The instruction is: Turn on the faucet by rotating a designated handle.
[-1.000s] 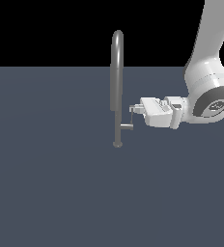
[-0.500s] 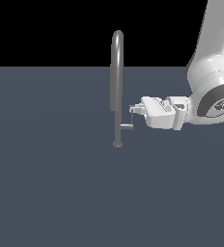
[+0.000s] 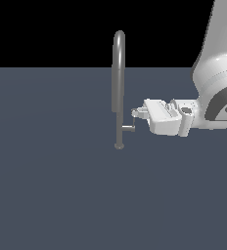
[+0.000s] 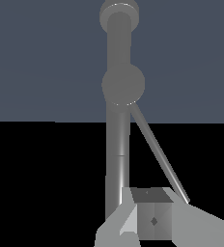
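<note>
The faucet [image 3: 119, 88] is a tall slim grey pipe with an arched top, standing on a small round base on the dark floor. Its handle [image 3: 129, 126] is a short stub low on the pipe that ends in a thin upturned rod. My gripper [image 3: 136, 113] lies level, comes in from the exterior view's right, and its fingertips are at the top of the rod. The fingers look shut, with nothing between them. In the wrist view the pipe [image 4: 118, 135] runs through the middle, the thin rod [image 4: 157, 154] slants down from a round joint, and its end lies against my fingers [image 4: 152, 219].
A flat dark grey-blue floor [image 3: 52, 185] stretches all around the faucet. My white arm [image 3: 218, 73] rises at the exterior view's right edge. No other objects show.
My hand has sunk slightly and stayed at the rod of the handle. The faucet and handle look almost unchanged.
</note>
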Motion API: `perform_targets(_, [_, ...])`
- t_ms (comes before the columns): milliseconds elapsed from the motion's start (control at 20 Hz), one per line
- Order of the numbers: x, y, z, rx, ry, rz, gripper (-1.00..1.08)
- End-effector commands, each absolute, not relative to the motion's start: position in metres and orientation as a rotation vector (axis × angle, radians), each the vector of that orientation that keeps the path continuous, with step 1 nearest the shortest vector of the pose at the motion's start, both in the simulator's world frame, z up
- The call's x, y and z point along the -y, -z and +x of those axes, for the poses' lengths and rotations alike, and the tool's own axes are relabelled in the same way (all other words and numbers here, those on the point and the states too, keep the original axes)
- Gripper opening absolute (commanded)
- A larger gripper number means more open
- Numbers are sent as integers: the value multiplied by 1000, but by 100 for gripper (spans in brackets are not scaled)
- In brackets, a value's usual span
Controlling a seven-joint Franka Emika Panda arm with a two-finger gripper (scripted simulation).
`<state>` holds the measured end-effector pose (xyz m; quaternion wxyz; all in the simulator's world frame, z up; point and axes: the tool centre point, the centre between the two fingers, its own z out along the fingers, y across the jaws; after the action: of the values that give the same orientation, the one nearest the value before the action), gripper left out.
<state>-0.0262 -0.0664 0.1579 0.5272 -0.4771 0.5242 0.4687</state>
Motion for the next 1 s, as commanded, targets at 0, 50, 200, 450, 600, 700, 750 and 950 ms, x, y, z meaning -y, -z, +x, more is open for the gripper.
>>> perform_targets(0, [67, -158, -26, -1253, -1120, -1140, -100])
perform_targets(50, [66, -155, -30, -1253, -1122, -1139, -100])
perform_targets(200, [65, -147, -43, -1254, -1127, -1137, -100])
perform_targets(450, [63, -136, -61, -1256, -1134, -1134, -100])
perform_targets(600, [63, -135, -56, -1248, -1117, -1144, -100])
perform_targets(700, [63, -123, -64, -1251, -1124, -1140, -100])
perform_targets(750, [62, -117, -68, -1252, -1127, -1138, -100])
perform_targets(950, [63, -123, -65, -1233, -1113, -1150, -100])
